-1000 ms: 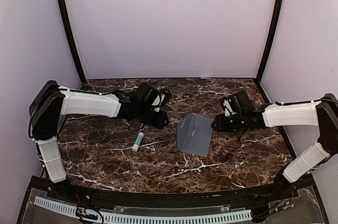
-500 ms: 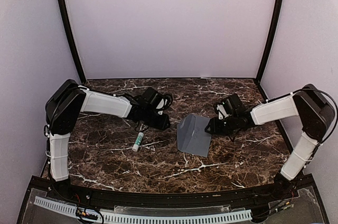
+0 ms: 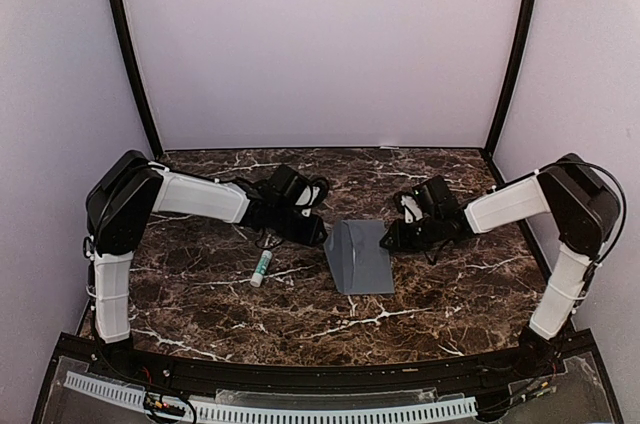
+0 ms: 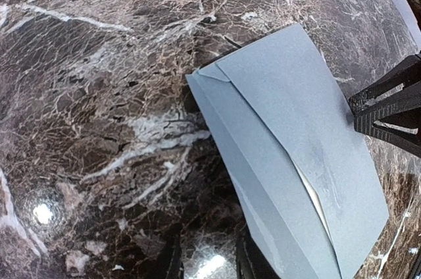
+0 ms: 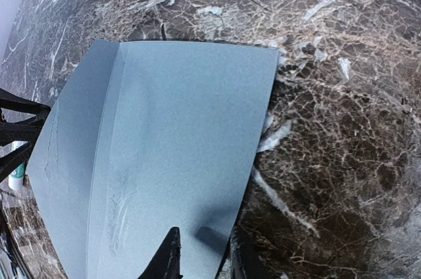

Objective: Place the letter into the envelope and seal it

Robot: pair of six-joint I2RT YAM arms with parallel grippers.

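Observation:
The grey envelope (image 3: 358, 256) lies on the marble table between both arms, its flap open to the left. In the left wrist view the envelope (image 4: 296, 134) shows a thin cream sliver of the letter (image 4: 314, 195) under the edge of the open mouth; the rest of the letter is hidden inside. My left gripper (image 3: 318, 234) sits at the envelope's left edge, narrowly open, with bare marble between its fingertips (image 4: 172, 260). My right gripper (image 3: 388, 240) straddles the right edge of the envelope (image 5: 177, 147), jaws slightly apart, one finger over the paper and the other beside the edge.
A white glue stick with a green label (image 3: 261, 268) lies left of the envelope, near the left arm. Black frame posts (image 3: 130, 54) and pale walls close in the back and sides. Marble table (image 3: 440, 294) stretches toward the near edge.
The envelope slid a little left and its raised left part folded down flatter. The right gripper followed it leftward and narrowed its jaws. The left gripper moved right up to the envelope's edge.

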